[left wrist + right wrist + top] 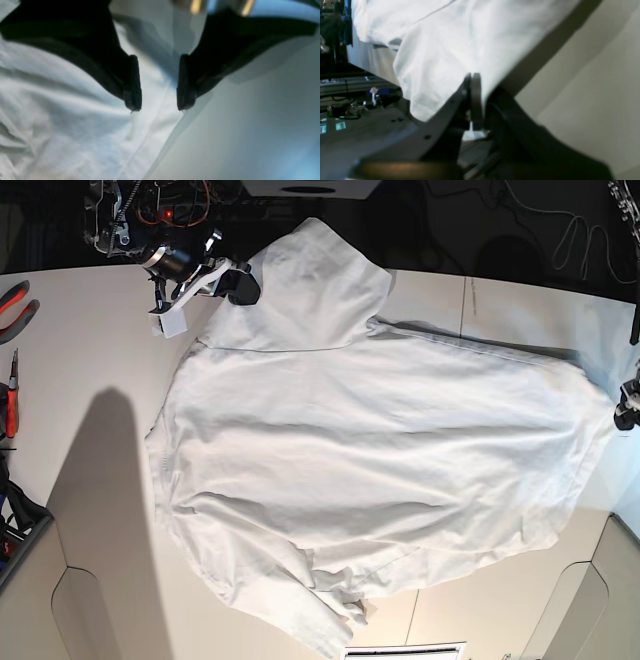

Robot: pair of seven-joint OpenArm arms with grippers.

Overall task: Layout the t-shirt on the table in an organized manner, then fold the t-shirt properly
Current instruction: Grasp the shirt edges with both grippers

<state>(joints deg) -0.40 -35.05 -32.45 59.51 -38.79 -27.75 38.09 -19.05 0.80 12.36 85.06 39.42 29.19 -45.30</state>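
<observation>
Count: I see one t-shirt (pixel 370 470), one table (pixel 90 350), two arms.
Shirt position: spread wide across the table's middle, wrinkled, one sleeve over the far edge.
Right gripper (pixel 473 77): jaws pressed together, pinching shirt cloth at the far edge.
Left gripper (pixel 158 108): spread apart over the shirt's hem, gripping nothing.
View difference: only the base view shows me the whole shirt; the wrist views show the jaws.
Far off: red-handled pliers (pixel 12 305) at the table's side.
</observation>
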